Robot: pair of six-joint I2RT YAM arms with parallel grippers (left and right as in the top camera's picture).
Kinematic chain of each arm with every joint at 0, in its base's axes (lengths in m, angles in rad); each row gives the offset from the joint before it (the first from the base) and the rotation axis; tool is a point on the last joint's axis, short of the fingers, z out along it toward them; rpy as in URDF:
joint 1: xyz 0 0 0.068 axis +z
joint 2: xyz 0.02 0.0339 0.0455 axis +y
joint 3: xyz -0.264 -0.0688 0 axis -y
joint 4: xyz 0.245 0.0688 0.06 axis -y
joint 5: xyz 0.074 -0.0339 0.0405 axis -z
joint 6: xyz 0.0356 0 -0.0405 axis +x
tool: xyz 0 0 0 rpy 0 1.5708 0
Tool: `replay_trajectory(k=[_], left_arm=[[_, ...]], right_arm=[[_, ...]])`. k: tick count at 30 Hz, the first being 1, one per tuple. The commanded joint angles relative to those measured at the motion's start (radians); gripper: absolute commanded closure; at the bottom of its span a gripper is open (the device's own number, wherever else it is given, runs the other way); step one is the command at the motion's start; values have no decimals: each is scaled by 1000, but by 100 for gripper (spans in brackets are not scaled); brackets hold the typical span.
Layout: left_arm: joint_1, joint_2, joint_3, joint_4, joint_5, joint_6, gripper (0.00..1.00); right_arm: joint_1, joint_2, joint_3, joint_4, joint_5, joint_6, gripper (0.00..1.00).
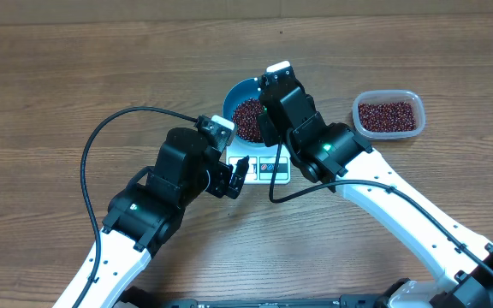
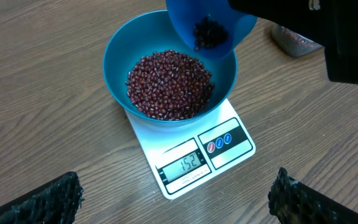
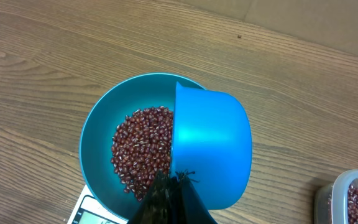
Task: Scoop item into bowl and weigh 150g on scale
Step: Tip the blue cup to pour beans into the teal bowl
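Left wrist: scoop [image 2: 210, 25] clamped in right gripper [image 3: 174, 186] over bowl [image 2: 114, 59]; left gripper [image 1: 232, 177] wide, empty; level off now; scale [image 2: 232, 121] just past target.

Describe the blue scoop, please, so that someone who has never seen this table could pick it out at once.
On the wooden table, find the white scale near the middle, with the big blue bowl standing on it. The scoop hangs tilted just above that bowl's rim, held by the right hand. Unlike the bowl, it is smaller, off the scale, and holds only a few beans.
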State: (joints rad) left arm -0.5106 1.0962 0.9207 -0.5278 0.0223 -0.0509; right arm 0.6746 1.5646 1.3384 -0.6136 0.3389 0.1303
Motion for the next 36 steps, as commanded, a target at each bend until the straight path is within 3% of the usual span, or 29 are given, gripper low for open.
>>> replay_trajectory(k=[1, 18, 36], left_arm=[[0, 4, -10, 1, 0, -9, 1], [0, 4, -10, 1, 0, -9, 1], [0, 4, -10, 1, 0, -9, 1]], right_arm=[[1, 2, 5, 7, -1, 5, 96], [1, 2, 5, 7, -9, 57, 96], [-137, 2, 5, 56, -339, 114, 96]])
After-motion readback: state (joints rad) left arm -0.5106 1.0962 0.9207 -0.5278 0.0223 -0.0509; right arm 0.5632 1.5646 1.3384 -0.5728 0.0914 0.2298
